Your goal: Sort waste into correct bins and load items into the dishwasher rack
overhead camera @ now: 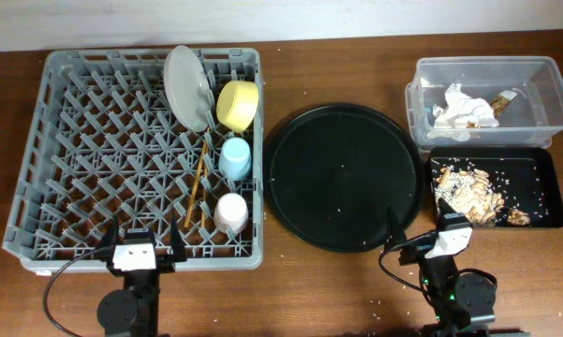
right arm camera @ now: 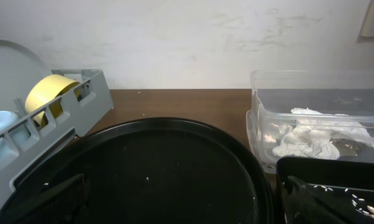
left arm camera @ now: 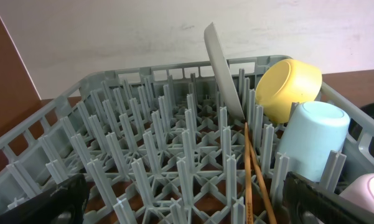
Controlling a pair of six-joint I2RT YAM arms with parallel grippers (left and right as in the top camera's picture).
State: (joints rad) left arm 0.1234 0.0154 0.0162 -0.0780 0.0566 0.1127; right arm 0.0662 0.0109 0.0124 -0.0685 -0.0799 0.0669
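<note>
Dishwasher rack (overhead camera: 94, 159) lies straight ahead of the left pincer (overhead camera: 142, 243). Clear tub (overhead camera: 487, 62) and black tray (overhead camera: 534, 178), holding tissues (overhead camera: 464, 108) and scraps (overhead camera: 468, 192), lie ahead of the right pincer (overhead camera: 437, 234). Plate (overhead camera: 187, 89), yellow bowl (overhead camera: 238, 103), blue cup (overhead camera: 235, 158), white cup (overhead camera: 231, 212) and chopsticks (overhead camera: 197, 192) sit along the rack's right side, the chopsticks' long axis running away from the left pincer. Both pincers gape wide and hold nothing; nothing looks left to move.

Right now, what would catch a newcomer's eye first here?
The big grey dishwasher rack at the left, with a white plate, yellow bowl and light blue cup lined along its right side. Next, the large round black tray in the middle, and at the right a clear tub holding crumpled tissues.
</note>
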